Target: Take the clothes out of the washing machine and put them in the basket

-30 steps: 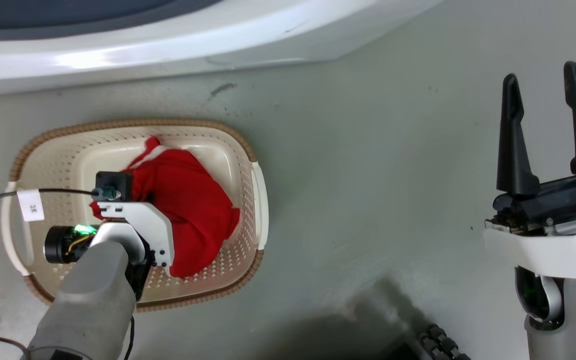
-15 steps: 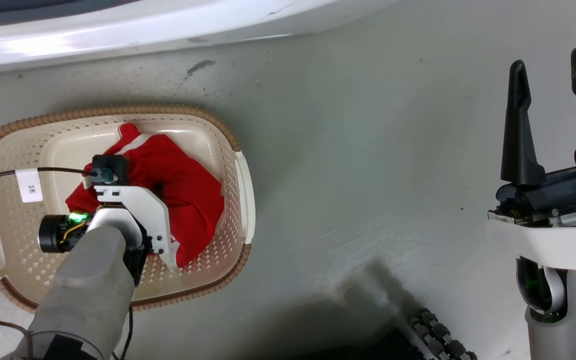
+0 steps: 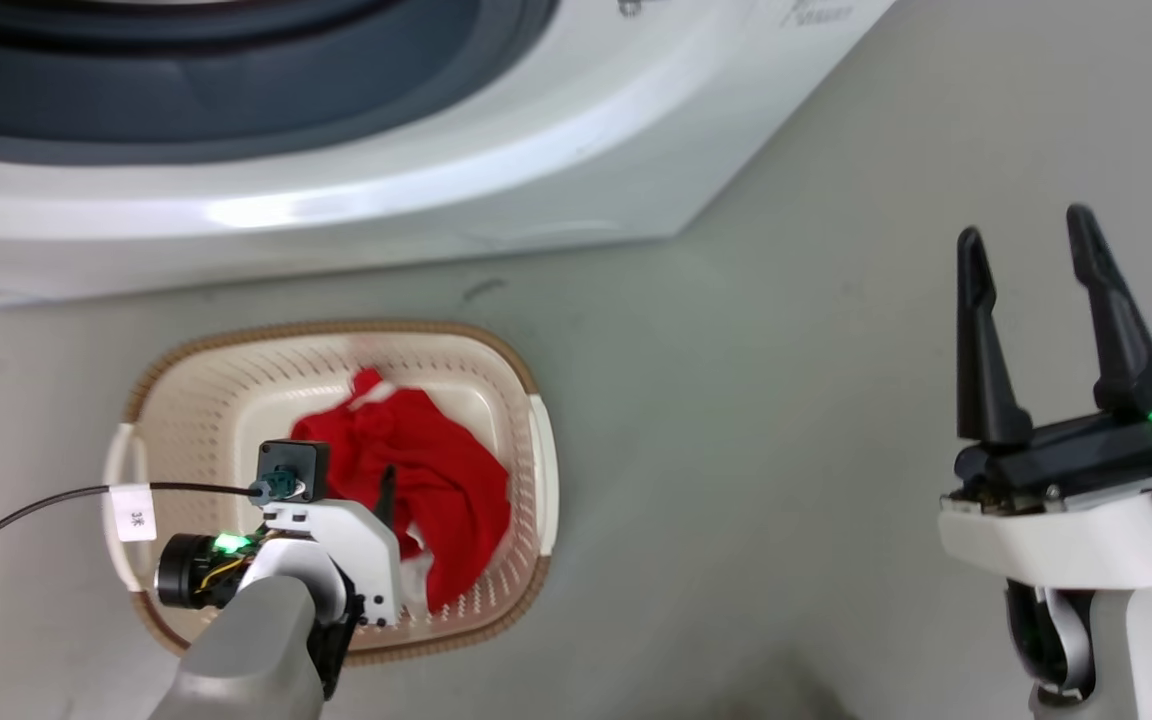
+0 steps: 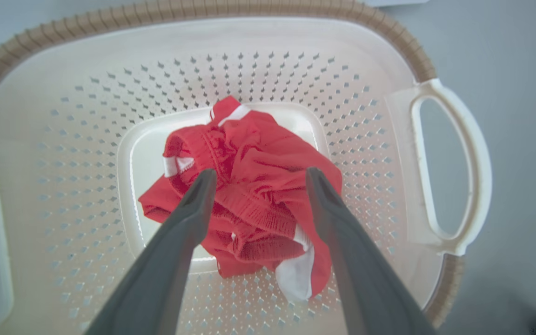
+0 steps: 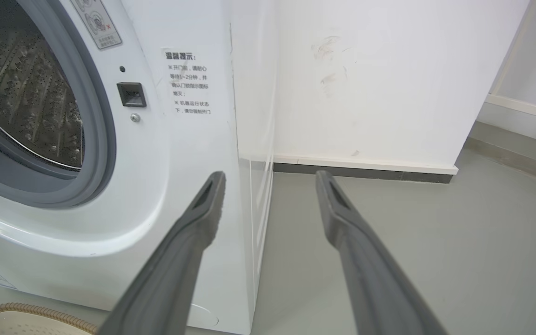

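Jaws both wide, empty: clothes [image 4: 249,186] lie dropped in the basket [image 4: 268,70]; next, check the washing machine [image 5: 175,149] for more.

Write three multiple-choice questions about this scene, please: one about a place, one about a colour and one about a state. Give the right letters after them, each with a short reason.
1. Where do the clothes lie?
A. on the floor
B. in the basket
C. in the drum

2. What colour is the basket's rim?
A. brown
B. blue
C. black

3. How is the left pincer?
A. shut on the clothes
B. shut on the rim
C. open over the clothes

Right letters:
1 B: the red heap rests on the basket's bottom.
2 A: the woven-look edge is brown.
3 C: the left wrist view shows a wide gap between its fingers, with the clothes beyond.
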### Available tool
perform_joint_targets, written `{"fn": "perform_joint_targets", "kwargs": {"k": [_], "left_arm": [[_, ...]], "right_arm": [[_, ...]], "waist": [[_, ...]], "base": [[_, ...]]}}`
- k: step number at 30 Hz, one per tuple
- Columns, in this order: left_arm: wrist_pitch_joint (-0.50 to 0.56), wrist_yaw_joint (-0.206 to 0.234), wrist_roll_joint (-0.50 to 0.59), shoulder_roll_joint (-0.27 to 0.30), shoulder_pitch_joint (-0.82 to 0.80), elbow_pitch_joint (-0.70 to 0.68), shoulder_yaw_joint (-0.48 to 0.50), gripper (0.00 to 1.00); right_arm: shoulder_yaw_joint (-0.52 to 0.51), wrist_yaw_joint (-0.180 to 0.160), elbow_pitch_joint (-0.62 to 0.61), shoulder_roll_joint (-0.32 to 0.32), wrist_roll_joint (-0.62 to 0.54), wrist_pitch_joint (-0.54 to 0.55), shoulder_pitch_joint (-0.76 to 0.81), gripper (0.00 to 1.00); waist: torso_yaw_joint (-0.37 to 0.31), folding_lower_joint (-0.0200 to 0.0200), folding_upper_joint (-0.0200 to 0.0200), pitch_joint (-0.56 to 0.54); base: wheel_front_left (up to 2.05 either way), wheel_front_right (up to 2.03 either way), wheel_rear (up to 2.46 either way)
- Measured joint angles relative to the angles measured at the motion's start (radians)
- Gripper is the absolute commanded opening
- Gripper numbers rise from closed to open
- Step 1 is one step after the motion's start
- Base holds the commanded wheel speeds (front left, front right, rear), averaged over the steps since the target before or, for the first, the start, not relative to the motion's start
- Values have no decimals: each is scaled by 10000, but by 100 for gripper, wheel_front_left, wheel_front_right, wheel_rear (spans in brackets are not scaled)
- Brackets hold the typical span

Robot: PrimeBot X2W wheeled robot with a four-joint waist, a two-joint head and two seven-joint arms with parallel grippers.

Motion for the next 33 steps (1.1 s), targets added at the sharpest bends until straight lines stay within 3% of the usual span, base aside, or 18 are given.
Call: {"fn": "perform_joint_targets", "kwargs": {"k": [8,14,33], "left_arm": [[-15,598,706,199,1587,-2978,961,100],[-15,922,1519,36,2809,-5302,2033,100],[-29,1081,3933,-1110,5620,-10481,4924,100]], "right_arm": [[38,0,128,0,-192,2,592,100],[25,0,226,-2,-301,2,1070,100],[-92,-2,245,-4,-226,0,2136,100]], "waist": [[427,-1,0,-1310],[741,-1,0,-2181],[1118,-1,1,-4378]], "base": [[0,0,0],[0,0,0],[0,0,0]]}}
